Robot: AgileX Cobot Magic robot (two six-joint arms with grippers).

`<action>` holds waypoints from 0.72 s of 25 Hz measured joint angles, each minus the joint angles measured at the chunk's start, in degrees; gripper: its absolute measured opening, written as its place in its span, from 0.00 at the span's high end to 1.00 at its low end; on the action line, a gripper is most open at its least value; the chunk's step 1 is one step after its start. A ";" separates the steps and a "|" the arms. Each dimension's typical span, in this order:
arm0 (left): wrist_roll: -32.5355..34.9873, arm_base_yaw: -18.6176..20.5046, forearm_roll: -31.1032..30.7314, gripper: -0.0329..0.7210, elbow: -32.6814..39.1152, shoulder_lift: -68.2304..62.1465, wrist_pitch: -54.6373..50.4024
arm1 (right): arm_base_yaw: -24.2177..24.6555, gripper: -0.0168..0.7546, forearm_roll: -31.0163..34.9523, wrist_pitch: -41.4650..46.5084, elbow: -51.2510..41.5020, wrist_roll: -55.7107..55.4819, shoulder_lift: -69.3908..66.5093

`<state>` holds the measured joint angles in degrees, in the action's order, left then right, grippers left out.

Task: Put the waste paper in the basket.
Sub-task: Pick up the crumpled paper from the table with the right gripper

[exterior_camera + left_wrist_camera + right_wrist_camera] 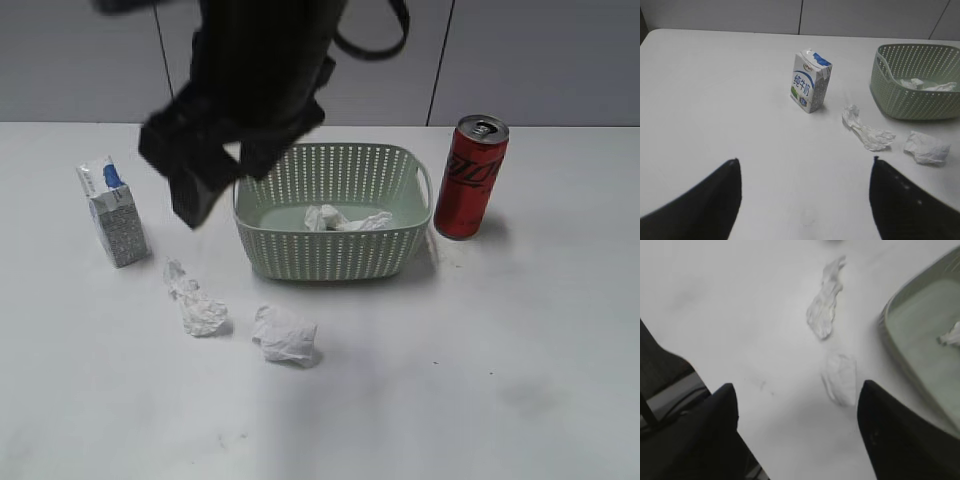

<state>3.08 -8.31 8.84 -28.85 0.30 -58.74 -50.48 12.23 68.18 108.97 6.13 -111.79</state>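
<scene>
Inspector: One wad of waste paper (345, 218) lies inside the mint-green basket (330, 255). Two remain on the table: a long crumpled wad (195, 300) and a rounder wad (285, 336), both just in front of the basket and toward its left. I judge the task about one third done.

Clerk: And the arms?

Inspector: The right gripper (797, 432) hangs above the table, tilted down toward the two loose wads, with its fingers spread and nothing between them. That pose suggests it is lining up on the rounder wad. The left gripper (805, 200) sits high and back, also spread and empty, facing the milk carton (810, 82). A red can (472, 180) stands right of the basket.
</scene>
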 joint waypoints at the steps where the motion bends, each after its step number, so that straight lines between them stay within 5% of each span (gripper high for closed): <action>1: 0.00 0.00 0.00 0.17 0.00 0.00 0.00 | -0.45 0.25 -0.11 -0.32 -2.37 0.22 0.37; 18: 0.00 0.00 0.00 0.17 0.00 0.00 0.00 | -0.97 0.26 -7.72 -36.38 -37.36 -11.05 0.29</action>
<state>3.08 -8.31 8.84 -28.85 0.30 -58.74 -51.44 4.52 31.80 71.61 -4.91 -111.50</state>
